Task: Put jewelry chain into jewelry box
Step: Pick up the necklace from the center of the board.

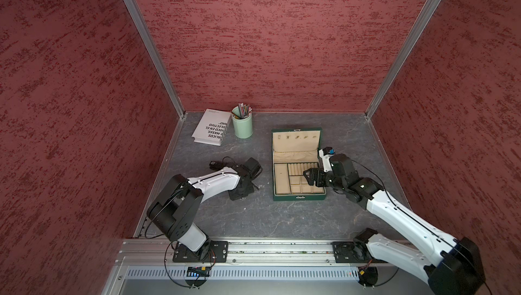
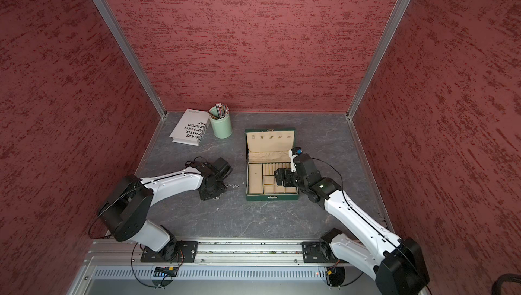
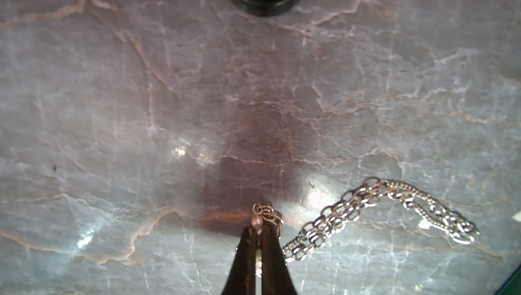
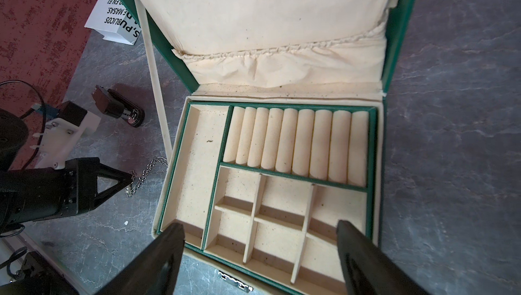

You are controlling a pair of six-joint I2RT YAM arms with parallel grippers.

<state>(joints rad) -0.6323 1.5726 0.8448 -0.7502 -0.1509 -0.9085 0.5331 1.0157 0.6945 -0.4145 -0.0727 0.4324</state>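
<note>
The jewelry chain lies slack on the marbled tabletop, just beside the open jewelry box. The left gripper pinches its end link, jaws tight together. The right gripper hovers over the box's small compartments, jaws wide and empty. This looks like the grasp step. The next move calls for lifting the whole chain clear of the box wall.

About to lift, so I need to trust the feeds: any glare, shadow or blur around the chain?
Left wrist view: white glare patches on the table beside the chain, dark shadow ahead of the shut left gripper, links crisp. Right wrist view: box evenly lit; right gripper soft-edged up close. In a top view the chain is only tiny glints.
</note>
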